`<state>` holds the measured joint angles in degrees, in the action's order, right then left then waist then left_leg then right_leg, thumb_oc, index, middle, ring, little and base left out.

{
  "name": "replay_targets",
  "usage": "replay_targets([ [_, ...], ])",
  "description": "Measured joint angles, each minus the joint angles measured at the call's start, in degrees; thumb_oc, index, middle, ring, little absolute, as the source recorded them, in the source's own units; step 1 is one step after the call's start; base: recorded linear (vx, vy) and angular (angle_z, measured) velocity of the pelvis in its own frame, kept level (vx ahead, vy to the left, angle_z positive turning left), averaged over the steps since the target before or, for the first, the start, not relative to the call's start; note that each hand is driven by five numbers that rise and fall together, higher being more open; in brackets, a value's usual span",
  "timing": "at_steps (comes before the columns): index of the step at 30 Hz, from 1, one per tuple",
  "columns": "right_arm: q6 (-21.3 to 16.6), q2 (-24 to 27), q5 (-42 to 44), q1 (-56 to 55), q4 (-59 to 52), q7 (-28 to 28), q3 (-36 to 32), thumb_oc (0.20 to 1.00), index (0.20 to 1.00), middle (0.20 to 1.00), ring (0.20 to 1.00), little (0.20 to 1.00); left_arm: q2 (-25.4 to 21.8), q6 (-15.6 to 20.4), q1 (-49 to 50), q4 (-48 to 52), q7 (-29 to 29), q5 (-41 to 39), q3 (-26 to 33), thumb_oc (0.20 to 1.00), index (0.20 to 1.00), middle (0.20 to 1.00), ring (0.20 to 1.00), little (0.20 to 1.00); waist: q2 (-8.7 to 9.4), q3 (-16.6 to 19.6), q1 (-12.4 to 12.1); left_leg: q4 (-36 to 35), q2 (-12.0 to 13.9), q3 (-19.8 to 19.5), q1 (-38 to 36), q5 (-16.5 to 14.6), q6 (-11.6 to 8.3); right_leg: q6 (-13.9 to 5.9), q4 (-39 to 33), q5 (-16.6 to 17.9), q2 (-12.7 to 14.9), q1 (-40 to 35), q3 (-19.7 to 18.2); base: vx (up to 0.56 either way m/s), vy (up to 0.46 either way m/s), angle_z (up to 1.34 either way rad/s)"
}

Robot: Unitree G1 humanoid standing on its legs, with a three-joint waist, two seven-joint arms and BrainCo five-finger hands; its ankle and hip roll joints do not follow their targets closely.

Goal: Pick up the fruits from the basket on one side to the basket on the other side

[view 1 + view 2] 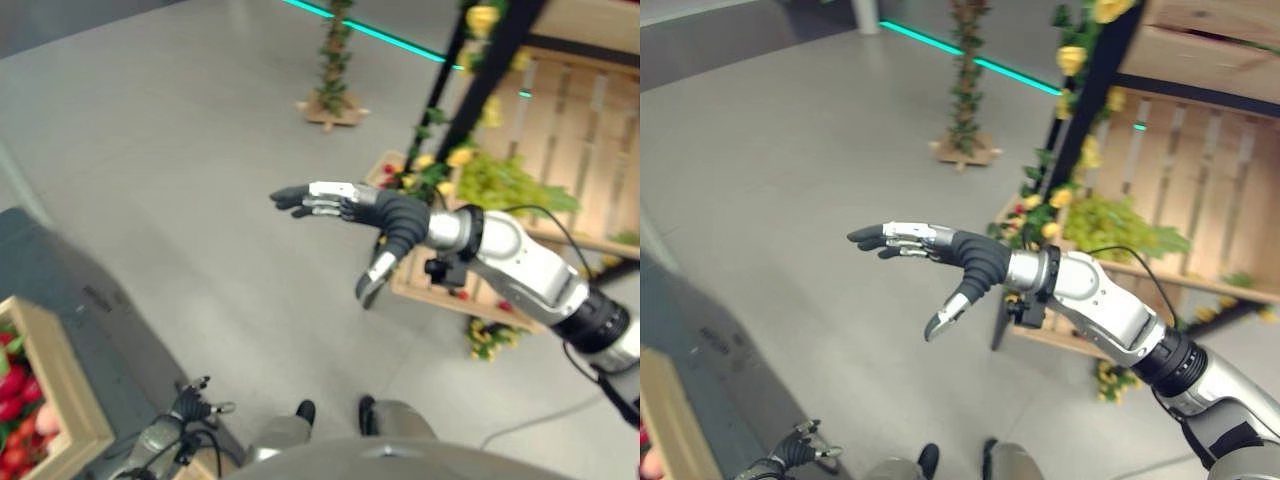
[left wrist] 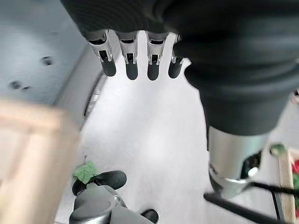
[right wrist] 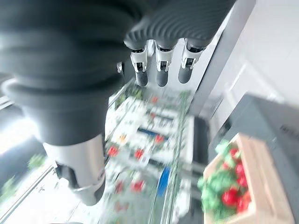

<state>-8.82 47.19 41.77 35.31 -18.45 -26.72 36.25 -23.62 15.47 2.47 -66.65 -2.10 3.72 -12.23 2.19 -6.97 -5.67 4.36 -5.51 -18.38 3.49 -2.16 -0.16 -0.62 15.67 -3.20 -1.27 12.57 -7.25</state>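
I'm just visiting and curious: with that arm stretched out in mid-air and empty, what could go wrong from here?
The right hand hangs open over bare floor, holding no fruit, far from the wooden crate of red fruit at the robot's left; reaching back could be slow or miss. The wooden stand with yellow flowers sits close behind that arm, so a swing might brush it. The left hand is low beside the crate and could bump it.

No text, label, number or sign can be read on anything in these views.
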Motion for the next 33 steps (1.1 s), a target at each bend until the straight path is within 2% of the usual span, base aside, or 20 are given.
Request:
replay_targets([
  [1,-0.11,-0.7,0.16,-1.29,0.51,0.48,-0.85,1.0,1.0,1.0,1.0,1.0,0.23,0.04,1.62,2.41,-0.01,-0.05,-0.02,1.0,1.0,1.0,1.0,1.0,-0.06,1.27,-0.95,-0.35,1.3,-0.74,-0.28,-0.4,-1.64,0.75,-3.38,-0.76,0.65,-1.57,6.14,0.09,-0.15,0.64],
  [3,-0.11,0.9,0.12,-1.59,0.95,0.46,-1.51,1.0,1.0,1.0,1.0,1.0,0.2,1.16,2.35,3.55,1.0,-0.09,0.01,1.0,1.0,1.0,1.0,1.0,-0.42,1.69,-3.9,-0.61,2.77,-3.13,0.39,-0.6,-2.49,1.63,-6.11,-0.38,-0.34,-4.12,9.82,0.1,-0.175,0.81],
  [5,-0.12,2.11,0.12,-3.06,0.65,0.8,-2.74,1.0,1.0,1.0,1.0,1.0,0.13,1.22,0.83,3.19,1.29,-0.09,-0.02,1.0,1.0,1.0,1.0,1.0,-0.49,2.7,-2.78,-0.73,2.83,-6.48,-0.15,-0.19,-3.01,2.52,-9.19,-0.1,-0.39,-6.98,13.95,0.04,-0.083,1.13],
  [10,-0.16,2.63,0.12,-3.53,0.55,0.95,-4.97,1.0,1.0,1.0,1.0,1.0,0.41,0.96,0.38,3.04,1.27,-0.05,-0.07,1.0,1.0,1.0,1.0,1.0,-0.46,2.77,-2.98,-1.49,2.82,-7.69,-1.34,-0.06,-3.24,2.47,-13.51,-0.11,-0.45,-11.65,17.36,0.02,-0.054,0.57],
  [20,-1.11,1.92,0.08,-6.4,0.59,1.11,-7.41,1.0,1.0,1.0,1.0,1.0,0.83,0.86,-1.14,3.92,1.6,-0.09,-0.11,1.0,1.0,1.0,1.0,1.0,2.01,3.37,-3.14,-1.75,1.14,-11.65,-1.83,0.02,-3.21,2.17,-17.98,-0.2,0.35,-16.23,22.61,-0.03,-0.068,0.32],
  [21,-1.17,1.49,0.08,-6.27,0.79,1.1,-7.4,1.0,1.0,1.0,1.0,1.0,0.88,0.97,-1.63,4.24,1.69,-0.14,-0.3,1.0,1.0,1.0,1.0,1.0,2.38,3.3,-3.9,-1.7,1.02,-11.97,-1.15,0.53,-3.45,2.01,-18.0,-0.25,-0.04,-16.36,23.41,-0.17,-0.142,0.31],
  [24,-1.66,1.31,0.14,-6.25,0.45,1.72,-7.5,1.0,1.0,1.0,1.0,1.0,0.84,1.44,-3.83,4.81,1.9,-0.29,-0.03,1.0,1.0,1.0,1.0,1.0,3.05,3.32,-2.95,-1.85,0.24,-13.12,0.75,1.86,-4.77,1.8,-19.28,-0.25,0.45,-15.97,26.56,-0.15,-0.011,0.71],
  [25,-1.77,1.13,0.12,-6.11,0.53,2.05,-7.46,1.0,1.0,1.0,1.0,1.0,0.92,1.8,-5.15,5.13,2.14,-0.66,-0.02,1.0,1.0,1.0,1.0,1.0,2.56,2.96,-3.43,-2.64,0.29,-12.66,1.97,3.12,-5.23,1.94,-19.59,-0.13,0.31,-15.31,27.89,-0.17,0.064,0.76],
  [27,-2.01,1.2,0.1,-5.29,0.46,2.27,-7.44,1.0,1.0,1.0,1.0,1.0,1.21,1.88,-6.59,5.87,2.48,-1.29,0.01,1.0,1.0,1.0,1.0,1.0,2.07,2.27,-3.57,-3.14,0.95,-8.17,3.67,4.54,-6.29,2.07,-19.22,-0.04,0.44,-14.44,29.33,-0.13,0.058,0.49],
  [28,-2.03,1.04,-0.03,-4.63,0.5,2.3,-7.37,1.0,1.0,1.0,1.0,1.0,1.24,2.21,-6.8,6.09,2.6,-1.27,0.09,1.0,1.0,1.0,1.0,1.0,1.7,1.79,-4.31,-3.41,1.05,-4.18,4.99,5.28,-6.78,2.89,-18.86,0.4,0.83,-14.02,30.11,-0.14,0.042,0.27],
  [29,-2.21,1.16,-0.06,-4.47,0.18,2.42,-7.43,1.0,1.0,1.0,1.0,1.0,1.87,2.43,-7.26,6.47,2.55,-1.27,0.53,1.0,1.0,1.0,1.0,1.0,1.53,1.06,-4.14,-3.21,2.75,7.5,6.31,5.43,-7.22,3.7,-19.26,1.0,1.41,-13.5,31.56,-0.15,0.051,0.27],
  [30,-2.22,0.71,-0.17,-5.33,-0.03,2.61,-7.41,1.0,1.0,1.0,1.0,1.0,2.28,2.59,-7.39,6.91,2.54,-1.23,0.52,1.0,1.0,1.0,1.0,1.0,1.22,0.79,-4.16,-1.85,3.65,15.51,7.61,4.0,-6.36,3.46,-18.94,1.06,2.45,-13.47,34.59,-0.16,0.065,0.38],
  [32,-2.14,0.11,-0.5,-7.52,-1.22,3.0,-7.38,1.0,1.0,1.0,1.0,1.0,2.55,2.61,-7.37,6.98,2.28,-1.2,0.57,1.0,1.0,1.0,1.0,1.0,2.18,0.59,-2.75,1.14,4.54,25.32,8.12,2.66,-5.0,2.45,-18.67,0.7,4.82,-13.76,40.16,0.01,0.048,0.55],
  [33,-2.13,-1.43,-0.63,-9.53,-2.2,3.27,-7.4,1.0,1.0,1.0,1.0,1.0,2.96,2.06,-6.91,6.69,1.96,-1.15,0.58,1.0,1.0,1.0,1.0,1.0,2.62,0.59,-0.95,2.78,5.21,33.12,7.11,2.54,-4.42,0.74,-17.97,0.19,6.79,-14.72,44.13,0.14,0.074,0.64],
])
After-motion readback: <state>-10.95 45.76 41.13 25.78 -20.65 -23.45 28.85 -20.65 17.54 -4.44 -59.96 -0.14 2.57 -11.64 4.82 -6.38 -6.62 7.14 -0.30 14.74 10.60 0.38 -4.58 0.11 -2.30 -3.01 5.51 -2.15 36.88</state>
